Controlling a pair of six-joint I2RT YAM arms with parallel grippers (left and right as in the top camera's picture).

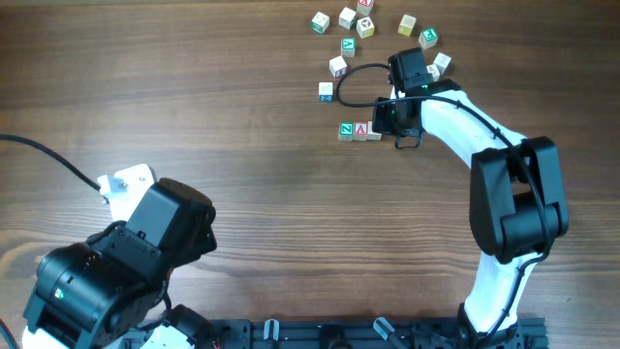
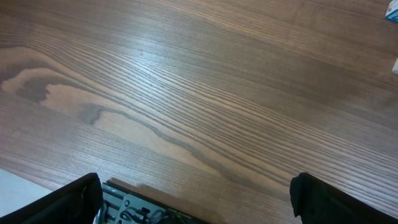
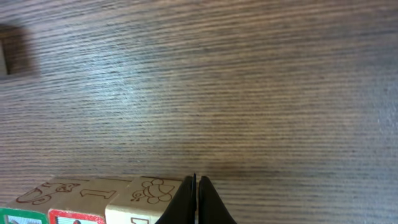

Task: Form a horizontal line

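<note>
Left arm sits folded high above the near left edge of the counter, well apart from every cube. Left fingers are spread wide with nothing between them, only bare wood grain below. Right arm reaches from the near right edge toward the far middle. Right fingers are pressed together, tips down at the counter, pinching nothing. They are just beside the right end of the row, at the pale-faced cube. They are probably touching its side, but the wrist view is too tight to be sure. The row is three cubes in a left-right line: green-lettered cube at the left, red "A" cube in the middle, pale-faced cube at the right, each touching its neighbour. The same three show cut off at the bottom edge of the right wrist view. A black cable loops off the right wrist over the counter just beyond the row. Farther back, several loose cubes lie scattered near the far edge, apart from the row, a couple partly hidden by the right wrist
</note>
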